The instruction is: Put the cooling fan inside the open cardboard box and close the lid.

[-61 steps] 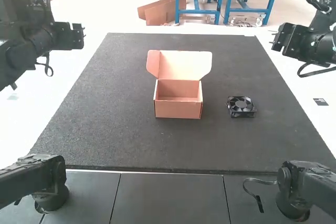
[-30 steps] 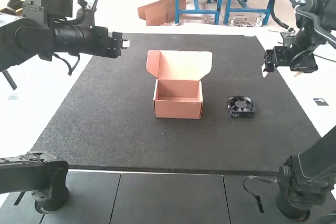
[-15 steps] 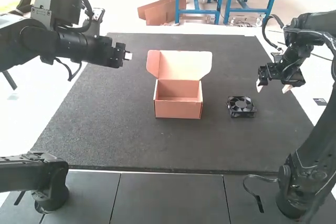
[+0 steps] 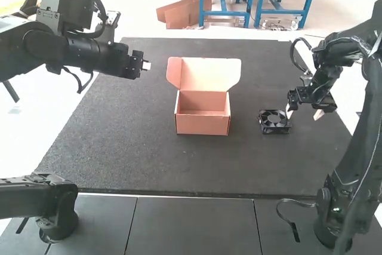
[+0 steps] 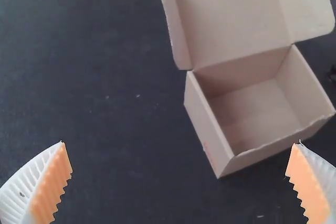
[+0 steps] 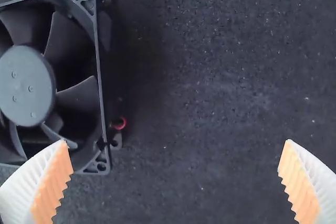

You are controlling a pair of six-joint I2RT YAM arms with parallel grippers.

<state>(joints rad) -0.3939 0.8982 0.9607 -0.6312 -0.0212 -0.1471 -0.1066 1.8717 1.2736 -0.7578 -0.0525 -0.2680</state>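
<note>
The open cardboard box (image 4: pixel 202 122) stands in the middle of the black mat, its lid (image 4: pixel 206 74) folded back and upright; its inside is bare in the left wrist view (image 5: pixel 252 108). The black cooling fan (image 4: pixel 274 121) lies flat on the mat just right of the box. My right gripper (image 4: pixel 303 111) hangs open low beside the fan's right edge; in its wrist view (image 6: pixel 170 182) one finger (image 6: pixel 47 182) is over the fan's (image 6: pixel 37 77) corner. My left gripper (image 4: pixel 142 64) is open in the air, left of the lid (image 5: pixel 179 182).
The black mat (image 4: pixel 119 135) covers most of the white table. A small dark tag (image 4: pixel 364 115) lies on the white surface off the mat's right edge. The arm bases (image 4: pixel 42 207) stand at the near corners.
The right gripper came down and leftward from the mat's far right to just beside the fan. The left gripper reached in toward the box's lid, then stayed nearly still.
</note>
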